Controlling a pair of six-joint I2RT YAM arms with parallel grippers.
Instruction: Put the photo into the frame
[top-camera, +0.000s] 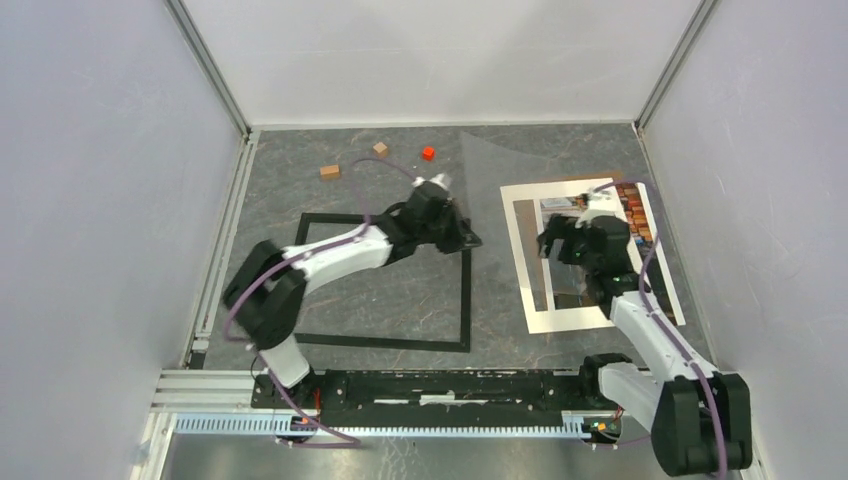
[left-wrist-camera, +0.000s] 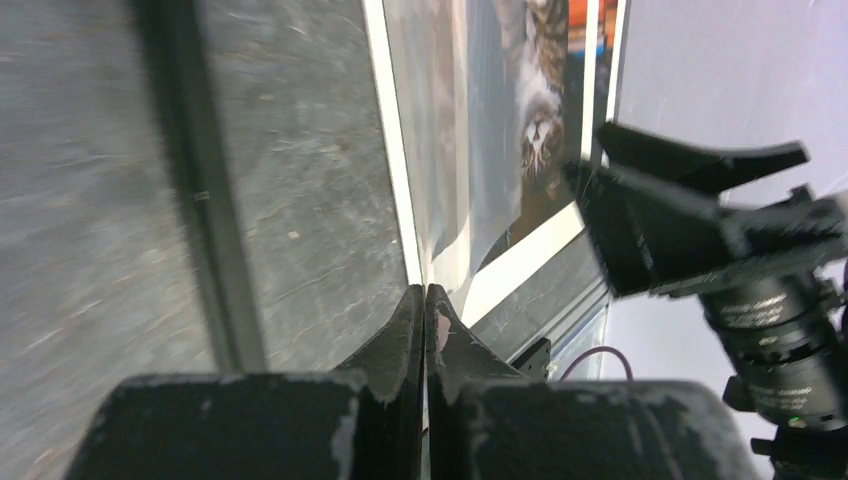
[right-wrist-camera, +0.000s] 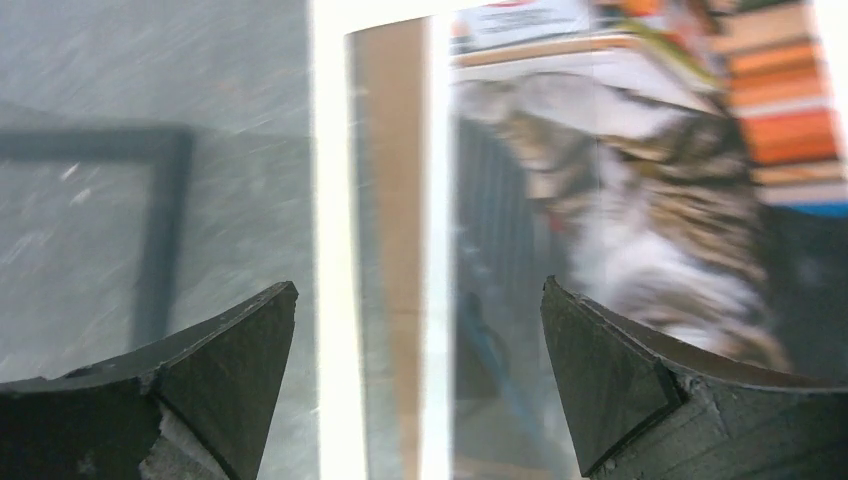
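Frame (top-camera: 400, 342): thin black rectangle, flat on grey marbled tabletop (top-camera: 390, 290), left of the photo.
Photo (right-wrist-camera: 620, 200): glossy tabby-cat print inside white mat (top-camera: 522, 250).
Left gripper (left-wrist-camera: 425, 305): pressed together on the edge of a clear sheet (top-camera: 500, 165).
Right gripper (right-wrist-camera: 420, 290): spread wide above the photo.

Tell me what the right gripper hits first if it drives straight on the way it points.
The right gripper, open, would likely meet the white mat edging the photo; blur leaves the exact spot unclear.

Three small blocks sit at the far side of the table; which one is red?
The rightmost block. The middle block and the left block are both tan, like bare wood.
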